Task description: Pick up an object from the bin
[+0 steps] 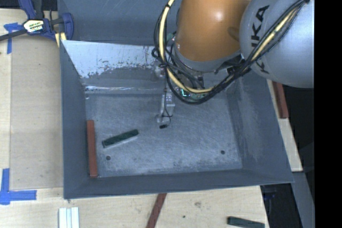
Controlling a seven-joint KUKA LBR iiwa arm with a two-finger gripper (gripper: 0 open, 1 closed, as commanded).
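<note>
My gripper (pixel 164 121) hangs below the orange wrist cover, its tip just above the bin floor near the middle of the bin. A dark green flat bar (pixel 120 138) lies on the floor to the gripper's lower left, well apart from it. A reddish-brown stick (pixel 92 148) lies along the foot of the left wall, further left.
The arm and its orange cover hide the bin's back right part. The grey floor to the right of and in front of the gripper is bare metal. The bin's sloping walls rise on all sides.
</note>
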